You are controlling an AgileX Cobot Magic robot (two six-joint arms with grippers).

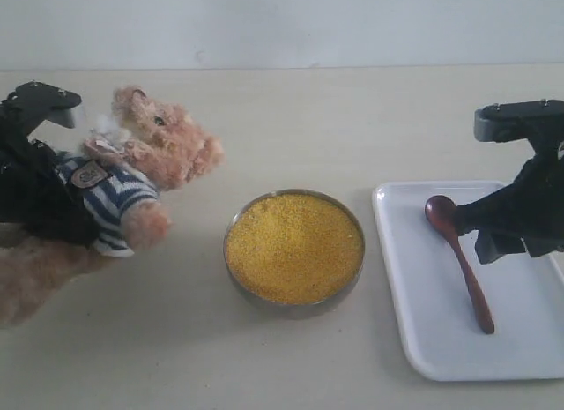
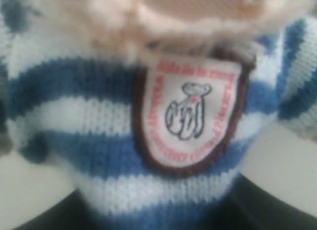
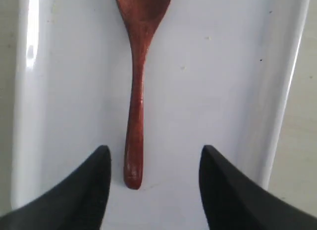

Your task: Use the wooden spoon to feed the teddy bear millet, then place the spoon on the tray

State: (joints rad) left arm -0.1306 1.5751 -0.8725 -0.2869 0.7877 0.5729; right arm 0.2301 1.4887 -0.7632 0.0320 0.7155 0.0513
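Spoon pickup looks like the step in hand: the wooden spoon lies flat on the tray, with the right end effector spread wide just over its handle tip, the millet heaped level in the metal bowl. The left end effector seems clamped on the teddy bear, tilting it bowlward. Next: drop, pinch the slim handle; plain beige worktop, pale wall.

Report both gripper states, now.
Left gripper: shut on the teddy bear.
Right gripper: open, holding nothing, over the wooden spoon on the tray.
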